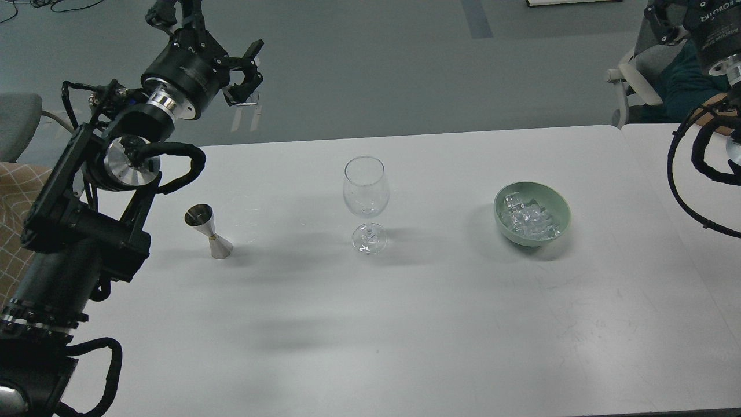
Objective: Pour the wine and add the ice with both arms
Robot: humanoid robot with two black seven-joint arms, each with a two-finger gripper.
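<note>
An empty clear wine glass (365, 200) stands upright at the table's middle. To its right a pale green bowl (532, 234) holds several pieces of ice (527, 219). A small steel jigger (209, 230) stands to the glass's left. No wine shows in this view. My left gripper (245, 113) hangs open and empty above the table's far left edge, well behind and above the jigger. Only part of my right arm (715, 40) and its gripper shows at the top right corner; the rest is out of view.
The white table (405, 324) ends at a far edge behind the glass, with a second tabletop (683, 174) joined at the right. A chair (637, 81) stands beyond the far right corner. Grey floor lies behind.
</note>
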